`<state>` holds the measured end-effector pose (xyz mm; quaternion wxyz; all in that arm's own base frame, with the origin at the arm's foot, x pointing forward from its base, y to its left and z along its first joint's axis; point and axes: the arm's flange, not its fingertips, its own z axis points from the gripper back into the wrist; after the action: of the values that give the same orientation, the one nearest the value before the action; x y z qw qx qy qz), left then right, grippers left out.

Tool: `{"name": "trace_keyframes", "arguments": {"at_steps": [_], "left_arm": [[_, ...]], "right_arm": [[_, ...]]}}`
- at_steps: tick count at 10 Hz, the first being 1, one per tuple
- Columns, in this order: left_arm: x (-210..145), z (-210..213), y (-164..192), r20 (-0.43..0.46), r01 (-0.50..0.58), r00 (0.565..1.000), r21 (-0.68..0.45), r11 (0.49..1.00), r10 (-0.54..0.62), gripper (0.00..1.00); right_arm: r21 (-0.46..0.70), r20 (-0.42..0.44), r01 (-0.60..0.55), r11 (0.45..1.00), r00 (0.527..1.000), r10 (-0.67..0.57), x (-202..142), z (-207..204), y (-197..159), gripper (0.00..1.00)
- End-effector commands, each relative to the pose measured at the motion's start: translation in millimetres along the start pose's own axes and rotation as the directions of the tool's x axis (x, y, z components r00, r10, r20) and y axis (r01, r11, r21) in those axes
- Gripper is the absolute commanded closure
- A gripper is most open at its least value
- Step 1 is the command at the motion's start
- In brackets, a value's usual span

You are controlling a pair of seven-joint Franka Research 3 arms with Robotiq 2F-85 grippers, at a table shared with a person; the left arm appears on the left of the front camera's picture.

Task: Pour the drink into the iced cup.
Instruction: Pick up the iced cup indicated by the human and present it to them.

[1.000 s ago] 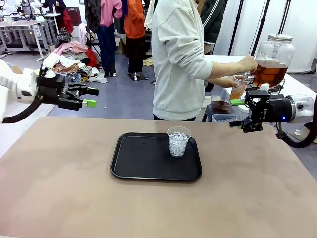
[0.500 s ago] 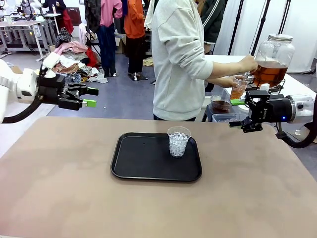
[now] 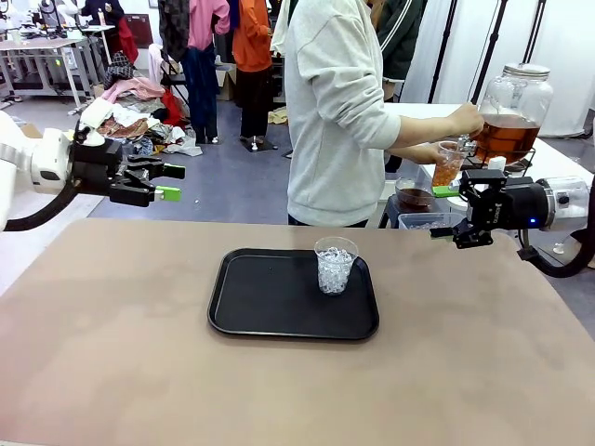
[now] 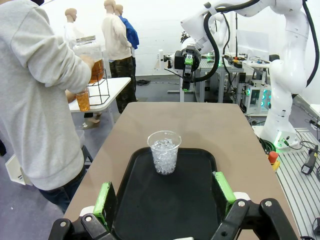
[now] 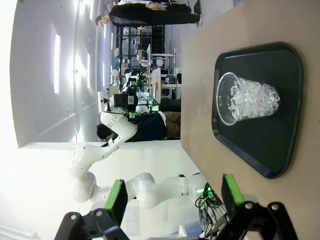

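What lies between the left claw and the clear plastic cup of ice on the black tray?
Nothing stands there: in the front view, bare brown tabletop and bare tray separate the left claw from the cup.

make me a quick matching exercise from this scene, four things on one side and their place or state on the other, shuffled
1 iced cup
2 tray
3 jar dispenser
4 hand-held cup

a held up at the jar, part full
b black, flat on the table
c standing on the tray, holding ice
d lid on, amber liquid inside

Pairs: 1-c, 2-b, 3-d, 4-a
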<state>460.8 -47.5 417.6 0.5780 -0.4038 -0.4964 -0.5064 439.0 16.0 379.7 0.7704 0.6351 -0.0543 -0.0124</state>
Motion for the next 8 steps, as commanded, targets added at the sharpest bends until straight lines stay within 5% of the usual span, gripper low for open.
{"name": "trace_keyframes", "arguments": {"at_steps": [1,8], "left_arm": [[0.8,0.3,-0.9,0.001,0.003,1.000,0.000,1.000,-0.003,0.00],[0.8,0.3,-0.9,0.001,0.003,1.000,0.000,1.000,-0.003,0.00]], "right_arm": [[0.002,0.002,-0.004,1.000,1.000,0.004,0.4,0.7,2.1,0.00],[0.002,0.002,-0.004,1.000,1.000,0.004,0.4,0.7,2.1,0.00]]}}
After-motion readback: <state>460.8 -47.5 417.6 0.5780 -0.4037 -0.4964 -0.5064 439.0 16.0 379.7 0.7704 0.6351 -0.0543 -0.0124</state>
